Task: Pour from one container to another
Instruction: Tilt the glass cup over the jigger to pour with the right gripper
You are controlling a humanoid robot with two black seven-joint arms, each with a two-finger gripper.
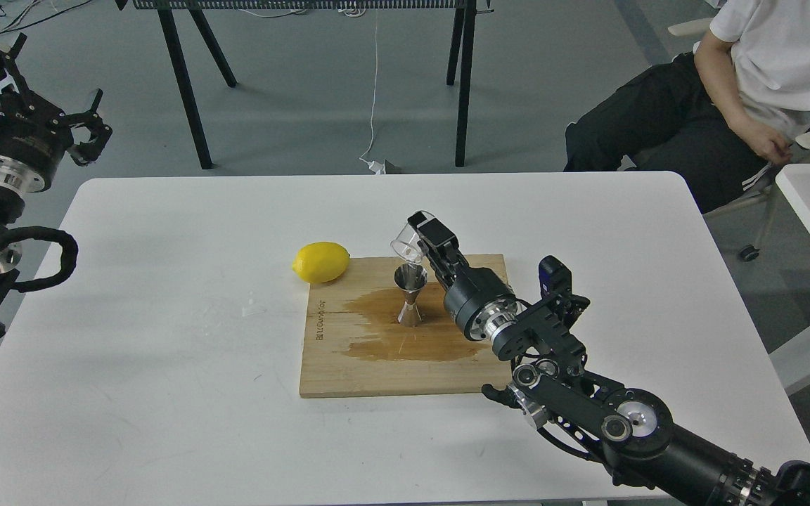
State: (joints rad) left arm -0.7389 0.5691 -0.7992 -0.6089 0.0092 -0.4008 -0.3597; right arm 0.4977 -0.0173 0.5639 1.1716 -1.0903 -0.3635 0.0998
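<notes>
White table (166, 295) carries a wooden board (391, 365) near its middle, darkly wet around the jigger (410, 295). Tipped over the jigger's mouth, toward the board's far edge, hangs the clear cup (408, 244): light, slick and probably brittle, best held by its side wall. Right gripper (425, 235) pinches it there. Lemon (320, 262) touches the board's far-left corner. Left gripper (88, 130) hovers off the table's far-left corner, jaws spread, empty.

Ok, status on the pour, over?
Right gripper shut on clear cup, tipped over jigger. Left gripper open, idle off table. Jigger upright on wet cutting board. Lemon clear of the pour.
</notes>
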